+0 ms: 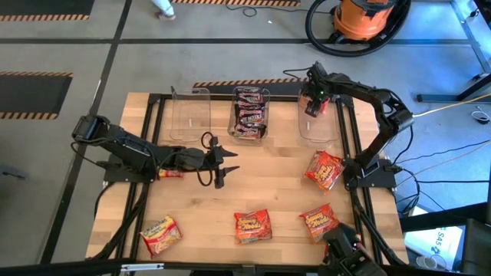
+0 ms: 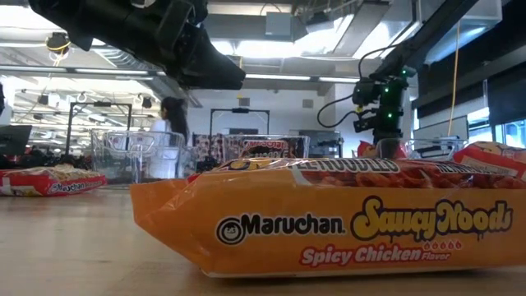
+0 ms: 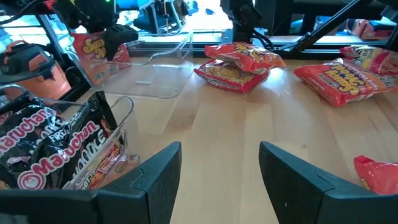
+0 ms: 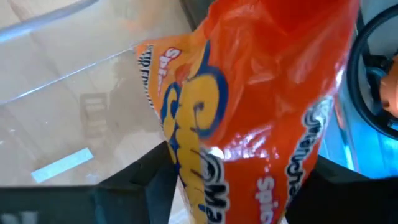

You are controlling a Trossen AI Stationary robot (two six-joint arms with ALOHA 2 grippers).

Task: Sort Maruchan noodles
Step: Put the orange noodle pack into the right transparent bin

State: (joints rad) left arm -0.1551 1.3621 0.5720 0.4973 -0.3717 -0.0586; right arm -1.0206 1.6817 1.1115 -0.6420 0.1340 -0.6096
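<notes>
Overhead, right end effector [image 1: 316, 102] loosely around orange packet [image 4: 249, 106] above right tub [image 1: 317, 126].

Both arms are showing matte black jointed links with black cables looping alongside. The left gripper [image 1: 222, 163] is presenting two broad, dark, wedge-shaped fingers [image 3: 155, 180]. Green lights are glowing at the right gripper [image 1: 314, 100].

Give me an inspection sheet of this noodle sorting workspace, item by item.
Surface: wooden table.
Job's things: several orange packets loose on the table; dark packets in the middle tub; one orange packet between the right gripper's fingers over the right tub.
Clutter: nothing seen.
Grippers: left gripper open, empty, mid-table; right gripper above the right tub.
Cables: loops on the floor.
Surroundings: orange vacuum; a person behind.
</notes>
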